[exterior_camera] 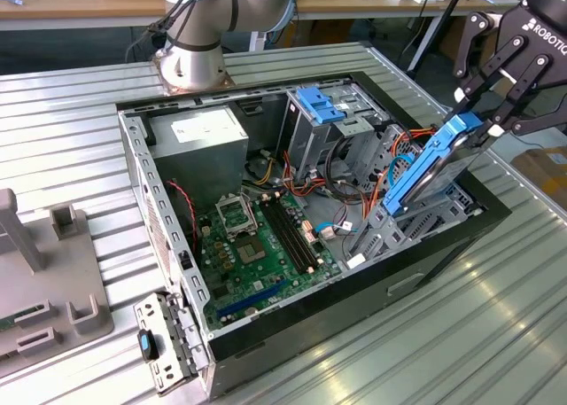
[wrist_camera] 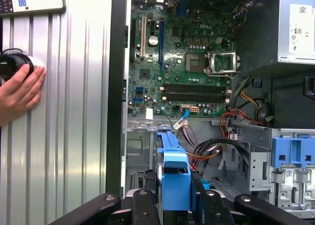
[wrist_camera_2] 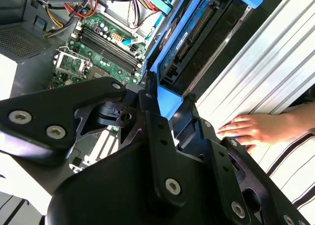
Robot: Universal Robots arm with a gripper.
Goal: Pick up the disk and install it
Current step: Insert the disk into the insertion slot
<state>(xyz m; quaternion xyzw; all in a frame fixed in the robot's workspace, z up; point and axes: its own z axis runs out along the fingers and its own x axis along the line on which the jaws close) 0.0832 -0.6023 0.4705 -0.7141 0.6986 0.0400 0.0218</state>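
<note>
One disk (exterior_camera: 426,169), one computer case (exterior_camera: 400,277)

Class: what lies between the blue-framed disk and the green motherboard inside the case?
A tangle of loose cables, orange, red and blue, fills the stretch between the disk and the motherboard. This shows in the exterior view.

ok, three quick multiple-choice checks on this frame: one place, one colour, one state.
1. Where is the disk? A) flat on the table B) tilted, lower end in the case, exterior view's right C) on the motherboard
2. Colour of the carrier? A) red B) green C) blue
3. State of the gripper? A) shut on the disk B) open, clear of it C) shut on a cable
Answers: 1 B, it leans into the case; 2 C, bright blue in both wrist views; 3 A, it clamps the disk's upper end.
</note>
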